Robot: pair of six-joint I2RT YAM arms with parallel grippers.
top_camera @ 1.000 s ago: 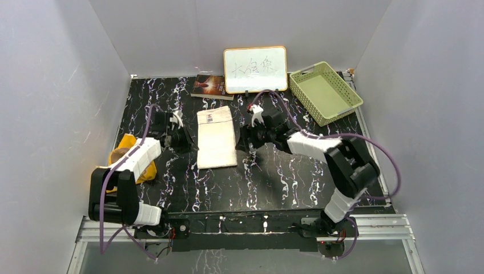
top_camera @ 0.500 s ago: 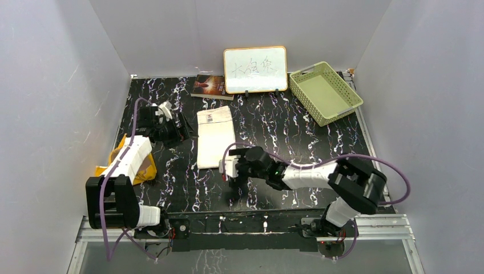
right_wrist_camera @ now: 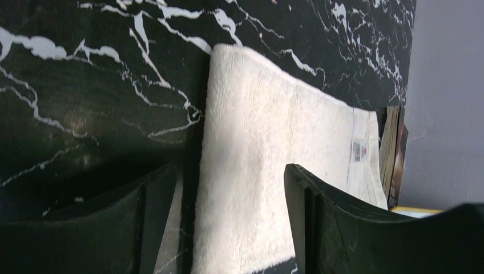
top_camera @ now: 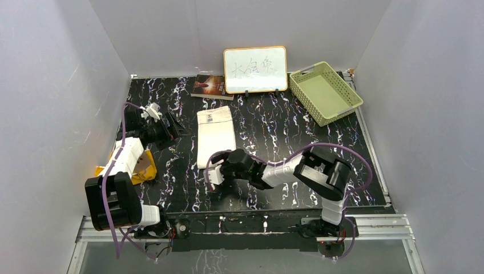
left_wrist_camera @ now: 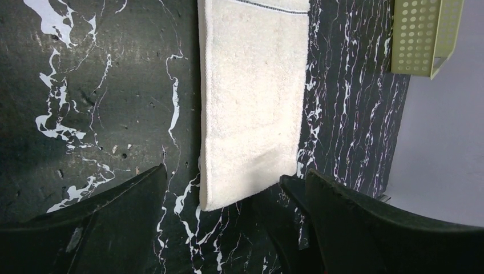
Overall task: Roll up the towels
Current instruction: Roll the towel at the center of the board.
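The cream-white towel [top_camera: 216, 137] lies flat and unrolled in the middle of the black marbled table. My right gripper [top_camera: 216, 171] sits low at its near end. In the right wrist view the towel [right_wrist_camera: 268, 142] runs away between the open fingers [right_wrist_camera: 228, 168], which straddle its left edge. My left gripper [top_camera: 173, 128] hovers to the towel's left, open and holding nothing. Its wrist view shows the towel [left_wrist_camera: 251, 103] beyond the spread jaws [left_wrist_camera: 235, 171]. The orange-yellow towel [top_camera: 142, 166] lies crumpled at the left edge, partly under the left arm.
A whiteboard with an orange frame [top_camera: 255, 69] stands at the back, with a dark book [top_camera: 212, 85] to its left. A pale green basket [top_camera: 325, 91] sits at the back right. Grey walls close in on three sides.
The right arm swung from the towel's right side round to its near end and dropped low. The left gripper opened and drew back to the left, away from the towel.
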